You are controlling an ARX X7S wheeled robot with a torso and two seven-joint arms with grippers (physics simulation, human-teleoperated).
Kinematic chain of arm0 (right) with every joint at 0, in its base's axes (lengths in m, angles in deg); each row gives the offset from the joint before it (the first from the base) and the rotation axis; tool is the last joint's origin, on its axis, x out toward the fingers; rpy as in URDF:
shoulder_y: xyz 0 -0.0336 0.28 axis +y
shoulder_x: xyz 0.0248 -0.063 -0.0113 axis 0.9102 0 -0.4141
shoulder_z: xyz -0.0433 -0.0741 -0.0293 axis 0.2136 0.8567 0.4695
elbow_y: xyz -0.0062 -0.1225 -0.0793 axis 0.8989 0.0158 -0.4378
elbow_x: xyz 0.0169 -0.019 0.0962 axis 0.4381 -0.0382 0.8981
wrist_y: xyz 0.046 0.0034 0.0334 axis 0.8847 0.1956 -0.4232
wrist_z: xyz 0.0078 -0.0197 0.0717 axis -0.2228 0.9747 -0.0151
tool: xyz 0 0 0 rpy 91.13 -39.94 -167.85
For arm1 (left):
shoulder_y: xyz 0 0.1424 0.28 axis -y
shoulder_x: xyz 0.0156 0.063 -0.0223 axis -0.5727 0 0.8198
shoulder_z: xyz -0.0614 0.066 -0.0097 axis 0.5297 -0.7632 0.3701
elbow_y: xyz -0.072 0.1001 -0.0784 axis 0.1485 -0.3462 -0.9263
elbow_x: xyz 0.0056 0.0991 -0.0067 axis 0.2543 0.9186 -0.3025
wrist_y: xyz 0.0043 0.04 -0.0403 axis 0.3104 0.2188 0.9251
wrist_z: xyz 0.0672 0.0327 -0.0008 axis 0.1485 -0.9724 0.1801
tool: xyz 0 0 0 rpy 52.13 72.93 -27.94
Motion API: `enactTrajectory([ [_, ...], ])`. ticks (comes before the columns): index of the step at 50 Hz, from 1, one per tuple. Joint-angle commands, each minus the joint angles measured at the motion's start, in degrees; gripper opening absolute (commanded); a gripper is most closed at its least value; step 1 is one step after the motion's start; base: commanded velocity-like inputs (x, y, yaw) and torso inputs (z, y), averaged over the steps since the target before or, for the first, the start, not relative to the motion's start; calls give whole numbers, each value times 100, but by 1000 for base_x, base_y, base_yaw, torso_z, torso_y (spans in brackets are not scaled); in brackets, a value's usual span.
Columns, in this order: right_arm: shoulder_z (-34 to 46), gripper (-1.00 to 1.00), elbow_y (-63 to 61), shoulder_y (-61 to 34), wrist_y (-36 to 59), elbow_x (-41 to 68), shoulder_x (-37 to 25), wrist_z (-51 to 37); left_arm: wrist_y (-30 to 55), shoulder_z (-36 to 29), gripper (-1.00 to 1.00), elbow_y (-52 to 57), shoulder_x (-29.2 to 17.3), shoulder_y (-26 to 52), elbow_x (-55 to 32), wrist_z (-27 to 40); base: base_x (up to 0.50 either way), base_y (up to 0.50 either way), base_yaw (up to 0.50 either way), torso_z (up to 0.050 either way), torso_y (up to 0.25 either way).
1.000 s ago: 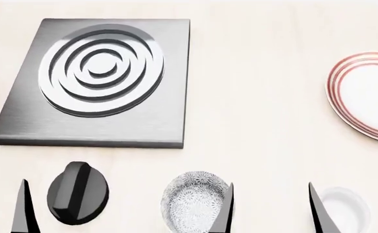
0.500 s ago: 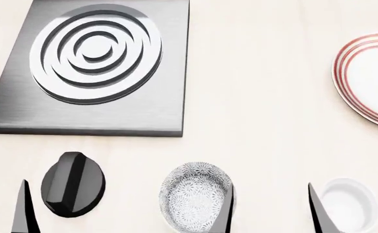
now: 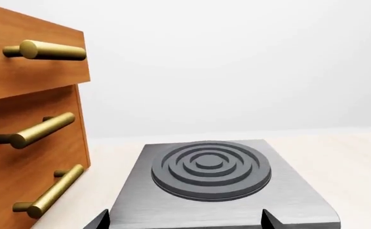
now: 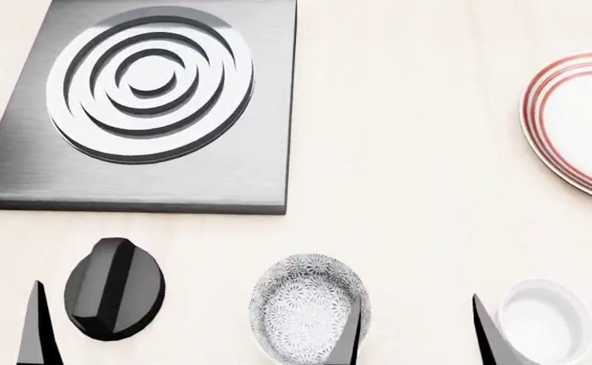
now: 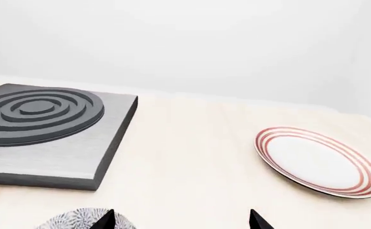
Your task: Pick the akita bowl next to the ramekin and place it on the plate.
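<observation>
Head view: right gripper (image 4: 416, 334), fingers spread, straddled the gap between akita bowl (image 4: 307, 308) and ramekin (image 4: 542, 319) at 3 o'clock, risking grasping neither.

No text, label, brand, number or sign can be read anywhere in these views. The akita bowl (image 4: 307, 308) carries only a fine floral speckle, no lettering. The plate (image 5: 318, 161) shows thin red rings around its rim and nothing written. The ramekin (image 4: 542, 319) is plain white. The hob slab (image 4: 144, 106) bears concentric rings, unmarked, and the black knob (image 4: 113, 287) has no scale or figures on it. The drawer fronts (image 3: 26, 119) are bare wood with brass handles.
</observation>
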Motion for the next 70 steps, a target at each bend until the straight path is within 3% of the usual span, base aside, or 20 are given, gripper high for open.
enactTrajectory([
  [1,-69,100,-536,-191,1175,358,77,-134,-8,-24,100,26,-27,-15,3,28,0,0,0,0,0],
  [30,-1081,100,-1035,-680,2655,2284,539,-3,-24,-55,100,38,-82,-12,-25,86,0,0,0,0,0],
  [70,-1372,100,44,-954,2390,2828,670,212,-35,-100,100,-40,-138,34,-116,136,0,0,0,0,0],
])
